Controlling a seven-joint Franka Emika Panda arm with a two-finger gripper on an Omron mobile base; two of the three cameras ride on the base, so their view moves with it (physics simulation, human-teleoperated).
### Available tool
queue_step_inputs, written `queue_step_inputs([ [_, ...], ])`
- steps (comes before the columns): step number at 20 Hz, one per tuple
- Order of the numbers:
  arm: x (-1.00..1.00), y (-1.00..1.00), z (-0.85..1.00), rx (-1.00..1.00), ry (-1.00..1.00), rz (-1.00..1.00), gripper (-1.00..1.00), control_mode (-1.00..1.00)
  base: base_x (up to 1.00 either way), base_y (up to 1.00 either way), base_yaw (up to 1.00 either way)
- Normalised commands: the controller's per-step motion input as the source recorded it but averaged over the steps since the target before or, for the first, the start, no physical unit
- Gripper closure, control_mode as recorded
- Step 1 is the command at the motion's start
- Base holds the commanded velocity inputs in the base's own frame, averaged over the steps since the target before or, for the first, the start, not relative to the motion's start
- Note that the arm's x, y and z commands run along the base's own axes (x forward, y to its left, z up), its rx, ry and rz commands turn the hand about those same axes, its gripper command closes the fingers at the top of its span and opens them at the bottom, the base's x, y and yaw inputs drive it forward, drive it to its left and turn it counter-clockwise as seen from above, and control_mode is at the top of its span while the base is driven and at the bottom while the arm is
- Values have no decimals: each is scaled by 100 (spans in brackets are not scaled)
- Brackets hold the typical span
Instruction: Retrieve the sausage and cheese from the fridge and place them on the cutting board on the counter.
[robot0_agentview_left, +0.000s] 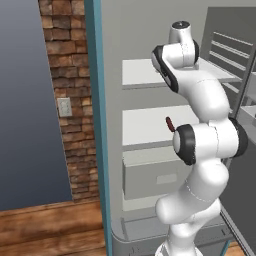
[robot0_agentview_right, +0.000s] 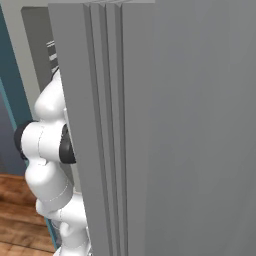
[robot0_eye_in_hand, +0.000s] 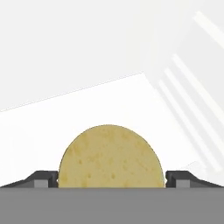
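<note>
Fridge (robot0_agentview_left: 112, 60) open in front of me, white shelves, pale drawer, teal edge; brick wall (robot0_agentview_left: 75, 100) w/ light switch (robot0_agentview_left: 64, 107) and wood floor (robot0_agentview_left: 45, 225) to left. Grey door (robot0_agentview_right: 165, 130) blocks most of right base view. Sausage (robot0_agentview_left: 169, 122), dark red stub, on middle shelf, partly hidden behind arm. Gripper (robot0_eye_in_hand: 112, 179) wide open; round yellow pitted cheese (robot0_eye_in_hand: 111, 157) sits between fingertips (robot0_eye_in_hand: 43, 178), lower part cut off. Can't tell if pads touch it.

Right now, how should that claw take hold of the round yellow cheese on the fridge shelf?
Probably across its curved rim, one finger on each side. The cheese is a round disc on the white shelf, and the open gripper already straddles it, a fingertip at each edge, so closing from this straight-on approach looks best.
</note>
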Motion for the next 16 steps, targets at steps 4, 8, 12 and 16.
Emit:
queue_step_inputs([
  [4, 0, 0, 0, 0, 0, 0, 100, -100, 0, 0, 0],
  [8, 0, 0, 0, 0, 0, 0, 100, -100, 0, 0, 0],
  [12, -10, 0, 0, 0, -3, 0, 100, -100, 0, 0, 0],
  [16, -64, 0, 6, 0, -18, 3, 100, -100, 0, 0, 0],
])
